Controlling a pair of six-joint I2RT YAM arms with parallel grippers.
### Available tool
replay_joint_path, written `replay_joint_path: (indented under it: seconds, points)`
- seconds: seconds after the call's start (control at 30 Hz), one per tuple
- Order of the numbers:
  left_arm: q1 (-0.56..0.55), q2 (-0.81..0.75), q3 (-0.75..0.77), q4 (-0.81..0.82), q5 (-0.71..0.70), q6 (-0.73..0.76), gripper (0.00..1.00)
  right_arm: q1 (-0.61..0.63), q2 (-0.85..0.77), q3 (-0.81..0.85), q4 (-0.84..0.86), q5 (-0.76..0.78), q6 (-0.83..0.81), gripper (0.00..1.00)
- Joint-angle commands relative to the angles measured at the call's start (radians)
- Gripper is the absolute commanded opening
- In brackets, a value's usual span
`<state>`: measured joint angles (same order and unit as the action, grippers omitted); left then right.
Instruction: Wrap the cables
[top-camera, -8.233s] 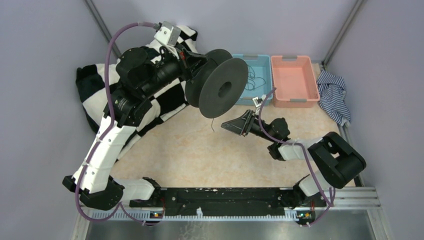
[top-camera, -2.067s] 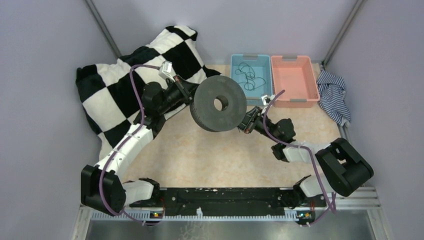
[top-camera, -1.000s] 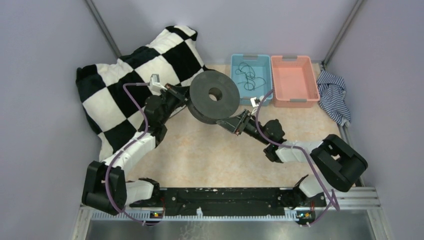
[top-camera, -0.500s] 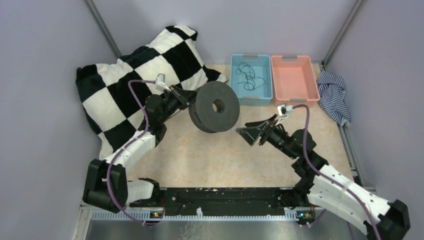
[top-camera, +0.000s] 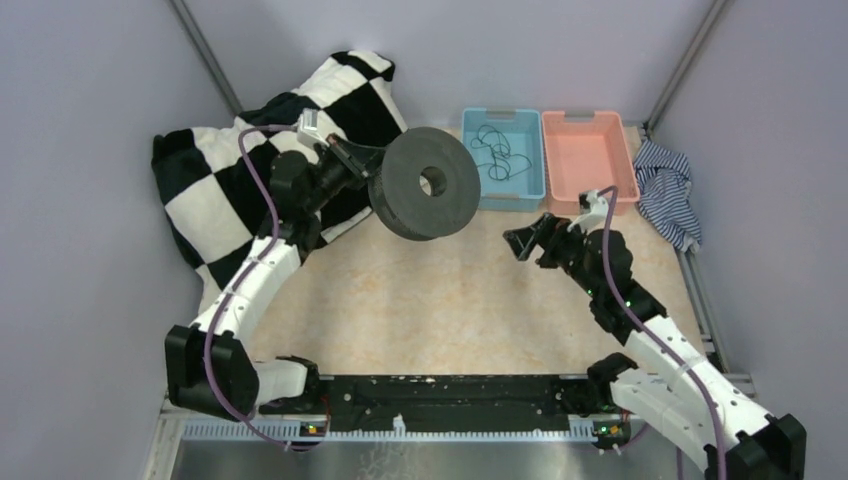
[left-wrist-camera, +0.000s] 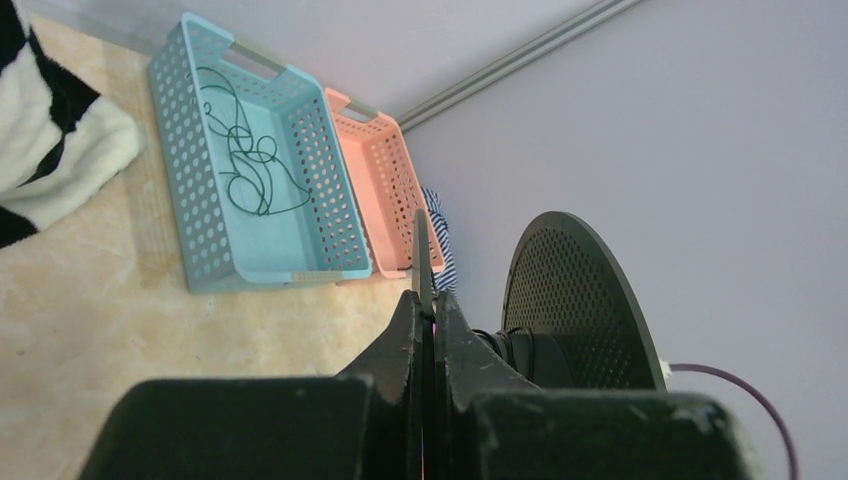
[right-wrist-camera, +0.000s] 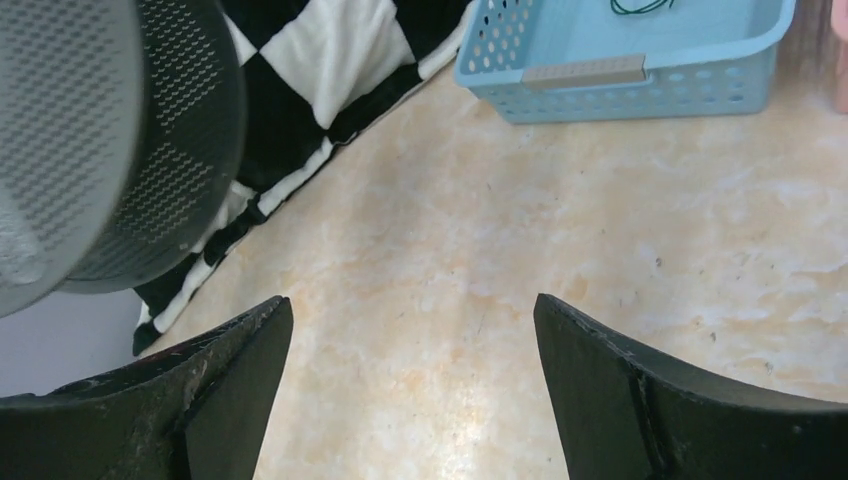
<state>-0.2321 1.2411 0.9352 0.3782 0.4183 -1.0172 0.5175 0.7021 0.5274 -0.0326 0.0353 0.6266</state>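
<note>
1. The top camera is set above and behind the arm bases and is aimed down and forward. From afar, the whole table (top-camera: 430, 300), both arms, the spool (top-camera: 425, 195) and the blue basket (top-camera: 510, 203) are taken in.
2. The left wrist camera is set just behind the left gripper (left-wrist-camera: 425, 310) and sighted along its pressed-together fingers. The spool (left-wrist-camera: 580, 300) is seen close beside them, and the blue basket (left-wrist-camera: 320, 180) beyond the tips.
3. The right wrist camera is aimed down between the spread fingers of the right gripper (right-wrist-camera: 410, 300), near the table (right-wrist-camera: 450, 250).
4. The spool (right-wrist-camera: 120, 140) and the blue basket (right-wrist-camera: 640, 90) are shared by all three views.
</note>
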Motion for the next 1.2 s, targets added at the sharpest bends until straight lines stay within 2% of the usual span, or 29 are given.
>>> replay_joint_path:
  seconds: [0.0, 0.1, 0.23, 0.33, 0.57, 0.63, 0.87, 1.07, 1.17]
  points:
    - [0.041, 0.061, 0.226, -0.203, 0.128, -0.048, 0.0, -0.141, 0.092, 0.098, 0.077, -0.343, -0.054, 0.89]
    - [0.053, 0.101, 0.315, -0.265, 0.183, -0.058, 0.0, -0.176, 0.173, 0.14, 0.126, -0.504, -0.113, 0.88]
    - [0.074, 0.134, 0.396, -0.264, 0.255, -0.083, 0.0, -0.176, 0.2, 0.157, 0.213, -0.577, -0.209, 0.88]
    - [0.091, 0.146, 0.428, -0.176, 0.324, -0.104, 0.0, -0.176, 0.191, 0.172, 0.266, -0.573, -0.266, 0.9]
    - [0.1, 0.174, 0.528, 0.055, 0.525, -0.055, 0.0, -0.177, 0.169, 0.23, 0.264, -0.469, -0.323, 0.91]
    - [0.1, 0.172, 0.521, 0.19, 0.585, -0.059, 0.0, -0.177, 0.14, 0.223, 0.279, -0.437, -0.315, 0.92]
    - [0.102, 0.197, 0.509, 0.376, 0.729, -0.113, 0.0, -0.177, 0.06, 0.273, 0.224, -0.418, -0.291, 0.93]
    - [0.102, 0.241, 0.491, 0.59, 0.788, -0.256, 0.0, -0.178, 0.048, 0.308, 0.181, -0.451, -0.291, 0.87]
    - [0.1, 0.243, 0.49, 0.606, 0.789, -0.265, 0.0, -0.177, 0.068, 0.316, 0.223, -0.526, -0.27, 0.72]
